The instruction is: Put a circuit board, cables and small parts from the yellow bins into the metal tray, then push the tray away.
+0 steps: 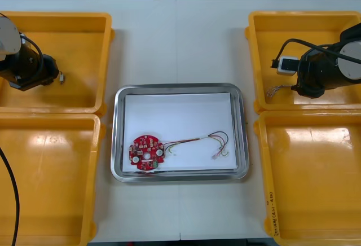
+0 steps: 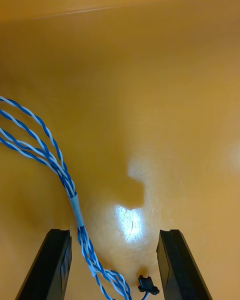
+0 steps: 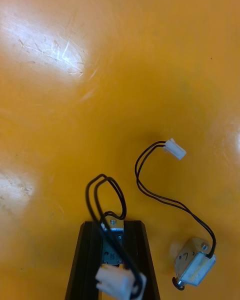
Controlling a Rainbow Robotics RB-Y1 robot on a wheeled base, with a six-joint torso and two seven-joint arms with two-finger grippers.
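Note:
My left gripper (image 3: pixel 115 252) is low over the floor of the far left yellow bin (image 1: pixel 84 37), shut on a small metal part (image 3: pixel 113 237). That part's black cable (image 3: pixel 102 195) loops above the fingers and its white plug (image 3: pixel 116 281) lies on them. A second small metal part (image 3: pixel 195 267) with a black cable lies beside them. My right gripper (image 2: pixel 114 267) is open in the far right yellow bin (image 1: pixel 271 31), with a twisted blue and white cable (image 2: pixel 55 162) running between its fingers. In the metal tray (image 1: pixel 241 122) lie a round red circuit board (image 1: pixel 145 153) and a red and yellow cable (image 1: pixel 206 142).
The two near yellow bins (image 1: pixel 51 178) (image 1: pixel 316 178) stand left and right of the tray. A small black plug (image 2: pixel 146 284) sits at the blue and white cable's end, between the right fingers. The tray is white inside.

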